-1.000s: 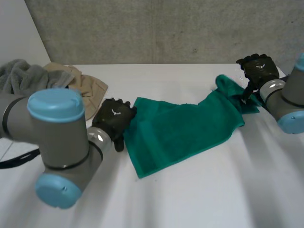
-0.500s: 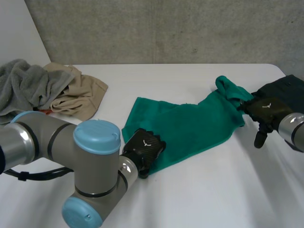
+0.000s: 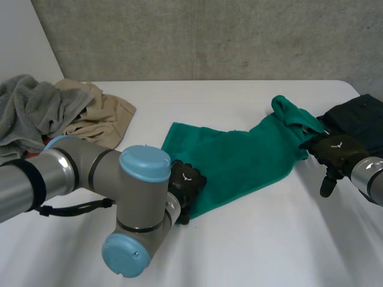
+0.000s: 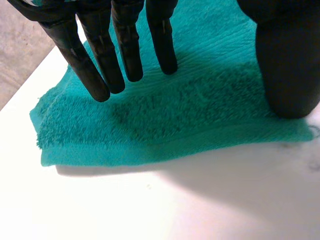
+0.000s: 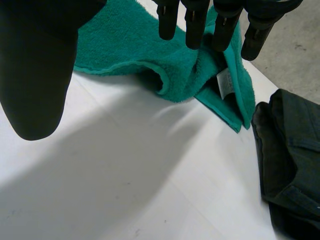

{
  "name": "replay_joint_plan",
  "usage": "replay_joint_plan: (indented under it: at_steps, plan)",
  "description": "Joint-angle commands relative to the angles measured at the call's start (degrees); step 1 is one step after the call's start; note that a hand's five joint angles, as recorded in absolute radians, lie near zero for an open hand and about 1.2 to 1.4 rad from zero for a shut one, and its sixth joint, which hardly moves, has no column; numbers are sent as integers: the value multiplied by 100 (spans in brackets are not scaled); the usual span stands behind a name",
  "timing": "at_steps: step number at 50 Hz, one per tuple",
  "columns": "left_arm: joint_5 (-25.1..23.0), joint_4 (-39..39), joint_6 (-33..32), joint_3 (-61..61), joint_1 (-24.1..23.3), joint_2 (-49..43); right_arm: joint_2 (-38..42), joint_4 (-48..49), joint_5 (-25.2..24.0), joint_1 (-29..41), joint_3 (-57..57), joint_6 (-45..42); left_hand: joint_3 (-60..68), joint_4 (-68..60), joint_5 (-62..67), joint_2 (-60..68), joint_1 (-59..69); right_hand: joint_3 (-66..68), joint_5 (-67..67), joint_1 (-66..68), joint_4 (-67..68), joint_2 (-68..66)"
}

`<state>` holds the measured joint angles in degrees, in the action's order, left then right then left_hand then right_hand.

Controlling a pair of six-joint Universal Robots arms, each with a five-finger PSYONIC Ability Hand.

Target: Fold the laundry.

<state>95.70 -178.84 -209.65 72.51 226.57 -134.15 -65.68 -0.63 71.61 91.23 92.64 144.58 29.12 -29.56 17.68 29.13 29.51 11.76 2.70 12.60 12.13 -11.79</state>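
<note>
The towel (image 3: 239, 155) has its near corner under the left hand's (image 3: 187, 182) straight, spread fingers (image 4: 127, 50). Its bunched end lies at the right hand's (image 3: 334, 150) straight fingertips (image 5: 196, 25). Both hands sit almost where they were half a second ago.

Table (image 3: 251, 239) — teal towel (image 3: 239, 155), grey towel (image 3: 27, 110), tan cloth (image 3: 99, 116)

One green towel (image 3: 239, 155), one grey towel (image 3: 27, 110), one beige cloth (image 3: 99, 116) and one dark garment (image 3: 359, 116) are counted. One left robot hand (image 3: 185, 185) and one right robot hand (image 3: 334, 152) are seen.
</note>
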Motion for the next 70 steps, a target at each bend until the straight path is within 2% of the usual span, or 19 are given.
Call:
replay_joint_plan:
  at_steps: [1,8,23,27,32,43,47,48,51,55,63,70]
  plan:
    - [133,139,-59,-333,37,-217,-129,63,-7,0,104,0,531,-487,675,530,492,-176,-270,-260,-213,179]
    - [265,113,-138,-553,151,-323,-183,125,-33,9,175,0,548,-504,692,547,509,-176,-270,-260,-213,179]
    - [204,25,-182,-826,362,-375,-183,133,-33,26,219,-17,1136,-1092,1280,1135,1097,-176,-270,-260,-213,179]
    - [134,7,-182,-905,414,-419,-191,133,-33,26,228,-17,2446,-2402,2590,2444,2407,-176,-270,-260,-213,179]
    - [98,7,-190,-1019,458,-455,-183,125,-33,35,237,-26,5081,-5037,5225,5080,5042,-176,-270,-260,-213,179]
    - [-7,16,-155,-1037,564,-323,-314,63,-42,17,245,-8,5088,-5044,5232,5087,5049,-176,-270,-260,-213,179]
    - [-279,253,19,-687,380,80,-393,37,-42,-9,280,0,-76,120,68,-77,-115,-176,-270,-260,-213,179]
    - [-349,262,90,-633,327,143,-411,45,-51,-9,298,0,-341,385,-197,-342,-380,-176,-270,-260,-213,179]
    - [-604,236,345,-501,126,283,-411,46,-86,0,298,0,-393,437,-249,-395,-432,-176,-270,-260,-213,179]
    - [-702,236,486,-553,-103,214,-411,37,-104,17,307,-8,-277,321,-133,-278,-316,-176,-270,-260,-213,179]
    - [-299,384,197,-1150,-201,-401,-402,63,-104,61,395,-52,379,-335,523,378,340,-176,-270,-260,-213,179]
    - [1,605,65,-1476,-236,-683,-411,63,-104,35,412,-61,430,-386,574,429,391,-176,-270,-260,-213,179]
